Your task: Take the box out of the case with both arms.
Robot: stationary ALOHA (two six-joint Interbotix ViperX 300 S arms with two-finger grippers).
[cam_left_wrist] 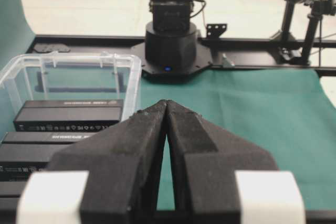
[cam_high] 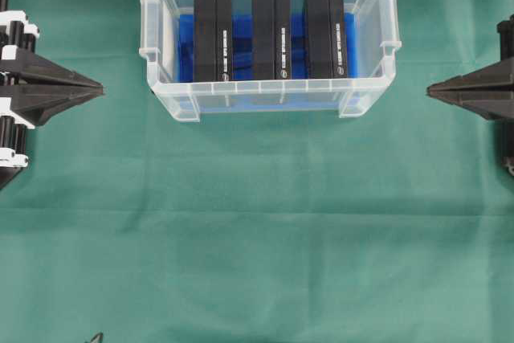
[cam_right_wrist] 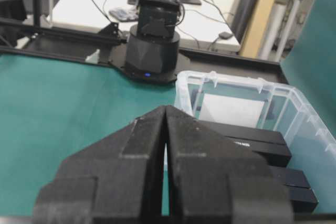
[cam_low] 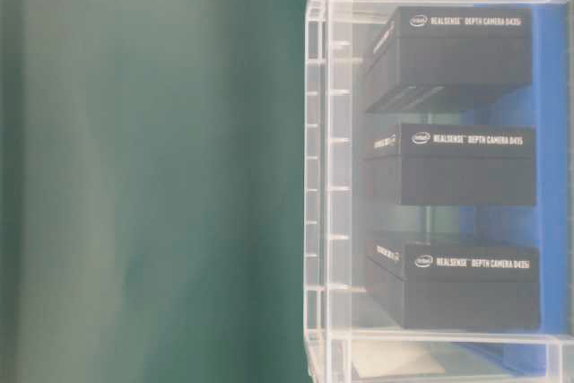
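Your left gripper (cam_high: 95, 86) and right gripper (cam_high: 434, 90) are both squeezed shut and hold nothing. Ahead of them, up between the two tips, sits the case (cam_high: 265, 95). Three black boxes (cam_high: 271, 34) stand inside, long sides pointing away from you. Neither arm is nearer.

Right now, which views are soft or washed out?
Table-level: green cloth blurred, turned sideways; lettering on the black rectangular boxes in the clear plastic case stays legible. Left wrist: background overexposed. Right wrist: its closed black claw slightly soft. Overhead: sharp, evenly lit.
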